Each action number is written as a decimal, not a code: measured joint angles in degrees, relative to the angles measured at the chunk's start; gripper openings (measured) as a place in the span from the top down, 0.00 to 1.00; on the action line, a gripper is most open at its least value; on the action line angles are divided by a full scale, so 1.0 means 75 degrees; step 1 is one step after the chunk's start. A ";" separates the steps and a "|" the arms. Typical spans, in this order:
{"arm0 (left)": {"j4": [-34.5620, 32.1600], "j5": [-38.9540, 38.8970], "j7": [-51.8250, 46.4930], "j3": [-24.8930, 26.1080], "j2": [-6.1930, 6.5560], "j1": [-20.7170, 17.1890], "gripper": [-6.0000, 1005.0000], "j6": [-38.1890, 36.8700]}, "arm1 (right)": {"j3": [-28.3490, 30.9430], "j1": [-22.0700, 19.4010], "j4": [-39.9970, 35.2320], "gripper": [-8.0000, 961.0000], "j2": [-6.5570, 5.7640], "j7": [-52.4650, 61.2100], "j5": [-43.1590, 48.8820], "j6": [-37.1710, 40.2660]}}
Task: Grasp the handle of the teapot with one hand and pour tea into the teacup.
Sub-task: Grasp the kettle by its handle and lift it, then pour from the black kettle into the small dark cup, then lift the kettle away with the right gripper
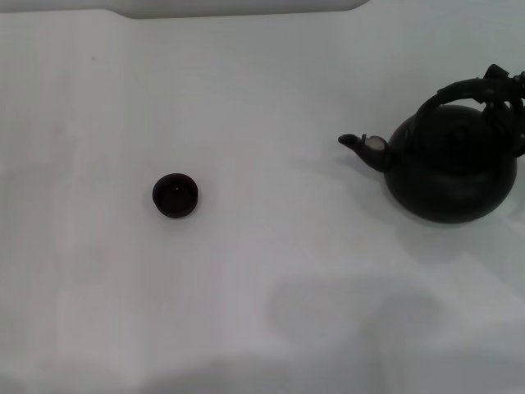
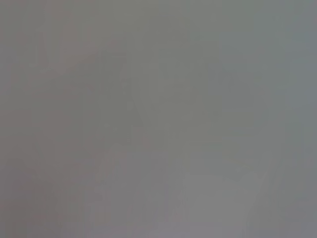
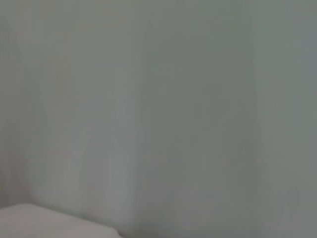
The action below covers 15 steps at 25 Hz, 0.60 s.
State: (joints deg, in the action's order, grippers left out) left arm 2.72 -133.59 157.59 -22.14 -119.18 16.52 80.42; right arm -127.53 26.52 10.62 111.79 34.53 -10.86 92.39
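Note:
The teapot [image 1: 449, 168] is a round matte black pot at the right edge of the head view. Its short spout [image 1: 361, 146] with a silvery cap points left toward the teacup. The thick black arched handle [image 1: 453, 92] loops over its top. A dark blocky shape at the handle's right end, cut by the frame edge, looks like my right gripper [image 1: 509, 80]. The teacup [image 1: 175, 194] is tiny, round and dark. It stands alone on the white table, well to the left of the spout. My left gripper is out of view. Both wrist views show only blank pale surface.
The white table [image 1: 262, 98] fills the head view, and its far edge [image 1: 246, 10] runs along the top. A faint grey shadow [image 1: 353, 310] lies on the table in front of the teapot. A paler strip [image 3: 44, 220] shows in one corner of the right wrist view.

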 joint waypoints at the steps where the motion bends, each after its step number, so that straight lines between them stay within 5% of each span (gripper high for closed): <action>1: 0.0000 0.0000 0.0000 0.0000 0.0000 -0.0002 0.11 0.0000 | 0.0000 0.0000 0.0000 0.65 0.0000 0.0000 0.0000 0.0000; 15: 0.0030 0.0000 0.0000 -0.0001 -0.0001 -0.0022 0.11 0.0054 | -0.0159 0.0261 -0.0024 0.75 -0.0168 0.0744 0.0064 0.0790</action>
State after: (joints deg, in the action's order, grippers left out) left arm 2.95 -133.59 157.59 -22.15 -119.18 16.36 80.82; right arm -128.72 28.48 10.43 110.53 40.10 -10.38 98.32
